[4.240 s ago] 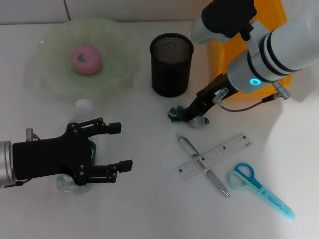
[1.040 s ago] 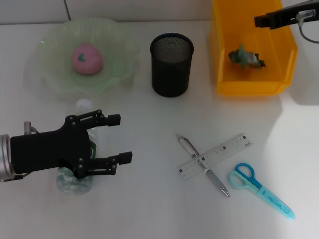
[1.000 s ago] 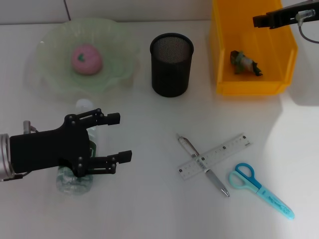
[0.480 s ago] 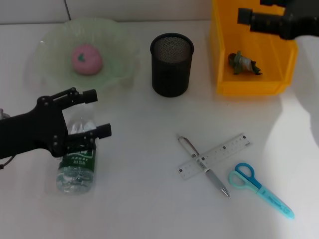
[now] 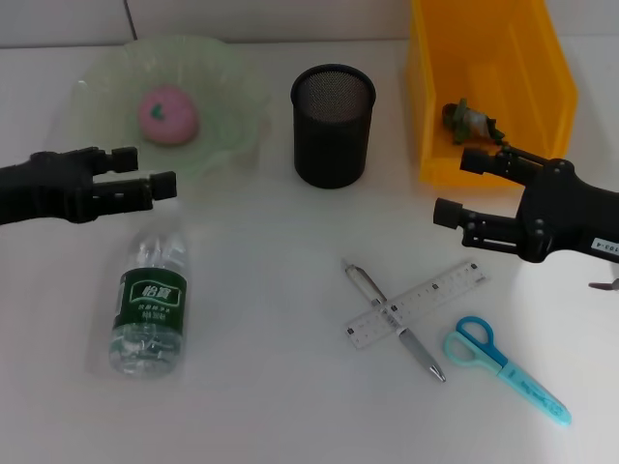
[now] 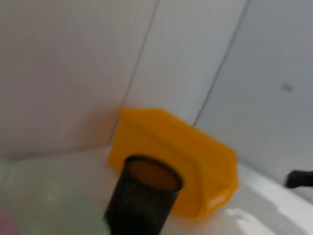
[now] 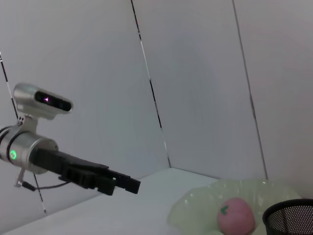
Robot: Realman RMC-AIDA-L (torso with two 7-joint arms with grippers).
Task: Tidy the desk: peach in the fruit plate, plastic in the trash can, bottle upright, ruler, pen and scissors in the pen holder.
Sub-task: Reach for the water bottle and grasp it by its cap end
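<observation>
Your left gripper (image 5: 145, 170) is up over the bench (image 5: 271, 406), right by the near edge of the fruit plate (image 5: 232, 106). Its fingers are apart and hold nothing. The bottle (image 5: 148, 306) lies flat on its side on the bench, a little nearer to you than that gripper and not touching it. Its cap end points toward the plate. The peach (image 5: 168, 113) sits in the fruit plate, just past the left gripper.

Your right gripper (image 5: 455, 186) hangs over the bench just in front of the yellow trash can (image 5: 542, 97). Its fingers are spread wide and hold nothing. The crumpled plastic (image 5: 470, 121) lies inside the trash can, just past this gripper.

The ruler (image 5: 416, 304) and the pen (image 5: 395, 321) lie crossed on the bench, below and a bit to the left of the right gripper. The pen lies across the ruler. The blue scissors (image 5: 505, 367) lie near them, closer to the front edge. None of these three touch the gripper. The black pen holder (image 5: 333, 126) stands upright between the fruit plate and the trash can.
</observation>
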